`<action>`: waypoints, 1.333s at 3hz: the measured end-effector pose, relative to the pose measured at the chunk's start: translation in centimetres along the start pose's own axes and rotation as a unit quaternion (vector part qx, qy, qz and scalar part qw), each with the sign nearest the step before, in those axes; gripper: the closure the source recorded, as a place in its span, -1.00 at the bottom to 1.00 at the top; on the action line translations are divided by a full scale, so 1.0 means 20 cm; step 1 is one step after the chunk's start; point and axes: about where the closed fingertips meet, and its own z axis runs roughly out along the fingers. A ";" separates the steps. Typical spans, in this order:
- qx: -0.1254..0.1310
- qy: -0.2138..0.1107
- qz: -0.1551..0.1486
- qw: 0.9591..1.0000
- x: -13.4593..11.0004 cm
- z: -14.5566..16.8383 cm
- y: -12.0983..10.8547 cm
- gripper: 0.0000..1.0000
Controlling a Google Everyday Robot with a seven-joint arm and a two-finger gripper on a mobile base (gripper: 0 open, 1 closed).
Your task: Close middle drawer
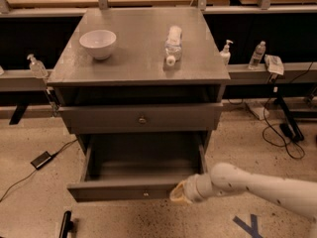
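Observation:
The middle drawer (124,188) is a grey wooden box pulled far out of the grey cabinet, empty inside, with a low flat front panel and a tiny brass knob (145,194) at its centre. My gripper (179,193) is at the right part of that front panel, right of the knob, touching or almost touching its face. My white arm (257,185) reaches in from the lower right.
The taller drawer (141,118) above, with a larger knob, stands slightly out. On the cabinet top (74,66) sit a white bowl (98,43) and a lying clear bottle (173,43). Cables (277,133) and a black adapter (40,159) lie on the floor. Blue tape (252,225) marks the floor.

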 end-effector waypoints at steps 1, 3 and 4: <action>0.000 0.001 -0.002 1.000 0.00 0.00 -0.01 1.00; -0.001 0.005 -0.009 1.000 -0.02 0.03 -0.21 1.00; -0.001 0.008 -0.013 1.000 -0.04 0.03 -0.36 1.00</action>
